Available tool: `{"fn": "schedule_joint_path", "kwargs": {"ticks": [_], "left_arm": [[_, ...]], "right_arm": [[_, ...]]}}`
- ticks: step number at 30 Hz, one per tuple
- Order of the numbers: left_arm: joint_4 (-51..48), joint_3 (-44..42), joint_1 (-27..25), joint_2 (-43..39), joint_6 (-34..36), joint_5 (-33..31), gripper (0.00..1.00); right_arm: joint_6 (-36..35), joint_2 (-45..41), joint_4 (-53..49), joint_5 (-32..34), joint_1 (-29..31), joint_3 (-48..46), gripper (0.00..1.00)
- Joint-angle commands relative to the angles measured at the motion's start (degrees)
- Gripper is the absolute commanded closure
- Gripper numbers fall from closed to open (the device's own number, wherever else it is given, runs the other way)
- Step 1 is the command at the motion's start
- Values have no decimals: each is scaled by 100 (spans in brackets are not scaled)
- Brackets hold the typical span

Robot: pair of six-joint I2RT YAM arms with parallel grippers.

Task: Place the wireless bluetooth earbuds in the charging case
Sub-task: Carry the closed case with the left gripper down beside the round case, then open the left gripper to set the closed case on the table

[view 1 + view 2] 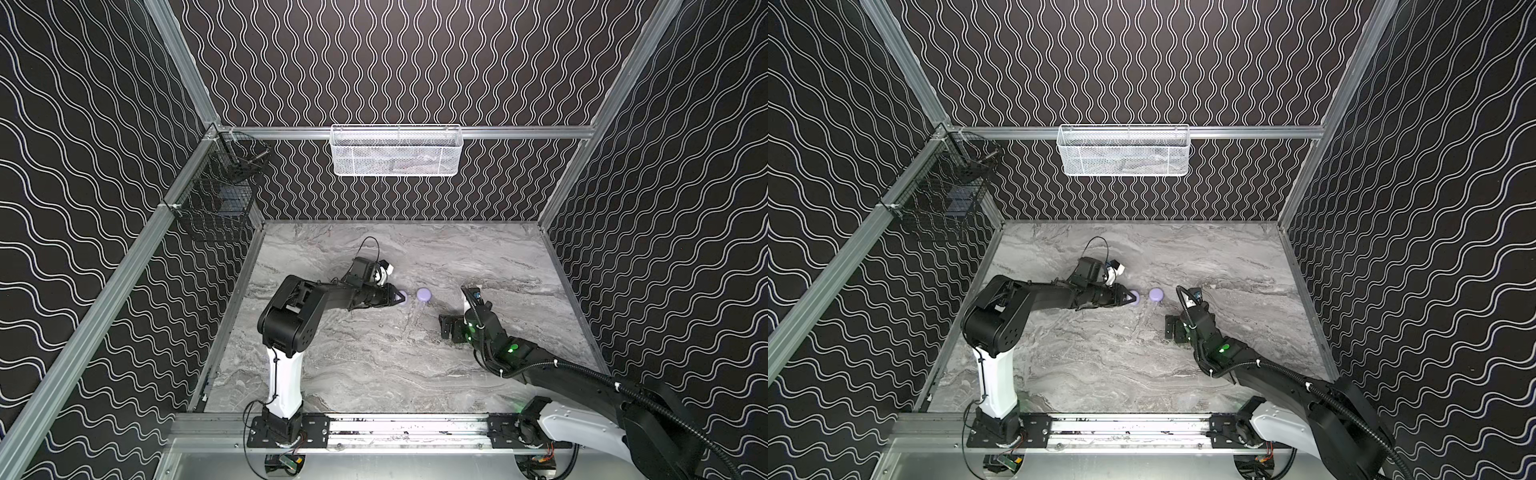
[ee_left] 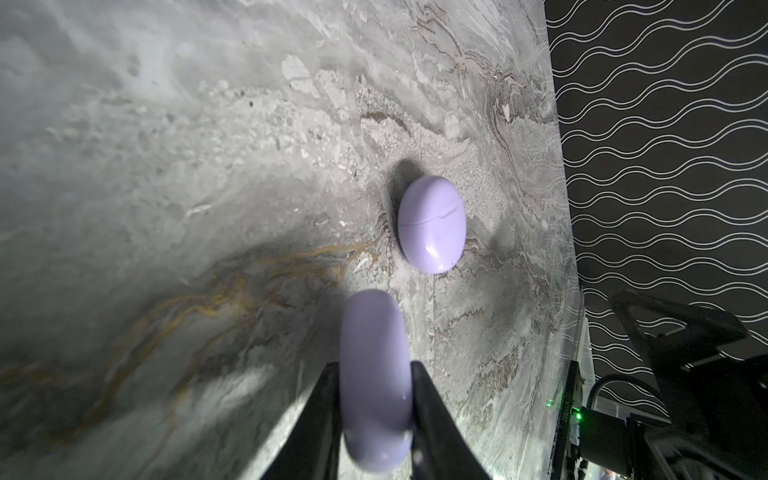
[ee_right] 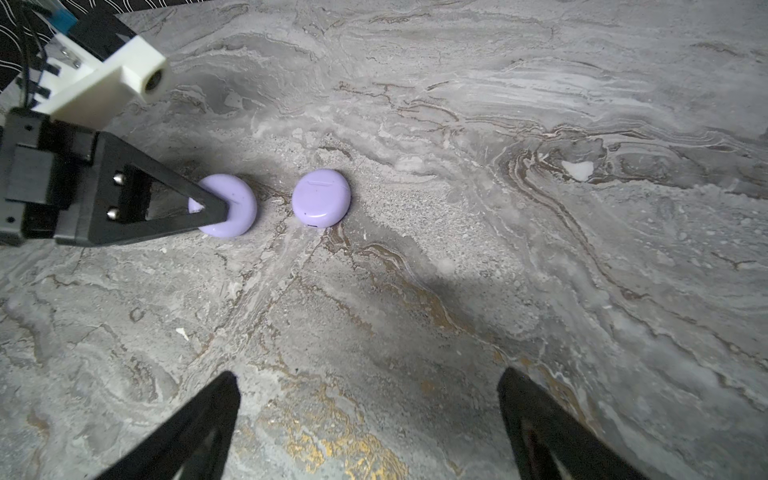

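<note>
Left hand (image 1: 400,297) turned sideways, low over grey surface (image 1: 374,365). Fingers (image 2: 430,415) sit on both flat sides of purple round case (image 3: 243,199), lid shut. Looks clamped on it, though close view is blurry. Second purple case (image 1: 424,294) lies flat on surface just beside it, not touching, lid shut too. Right hand (image 3: 368,384) wide apart, holds nothing, near second purple case.

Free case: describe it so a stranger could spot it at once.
On the marble table, two lavender cases sit side by side. The free case lies alone, closed; its twin sits between the jaws of the left gripper.
</note>
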Motion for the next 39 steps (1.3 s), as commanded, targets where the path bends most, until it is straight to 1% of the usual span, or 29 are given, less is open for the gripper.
{"fn": "schedule_joint_path", "kwargs": {"ticks": [1,8,13,39], "left_arm": [[268,45,17,60,-108,93,69],[148,117,23,69,-74,63,64],[99,130,23,43,-76,13,58],[-322,-66,82,-282,253,-545,55]], "right_arm": [[99,-44,19,118,0,31,1],[101,-53,19,108,0,28,1],[99,-44,28,101,0,34,1],[109,-79,89,64,-8,-12,1]]}}
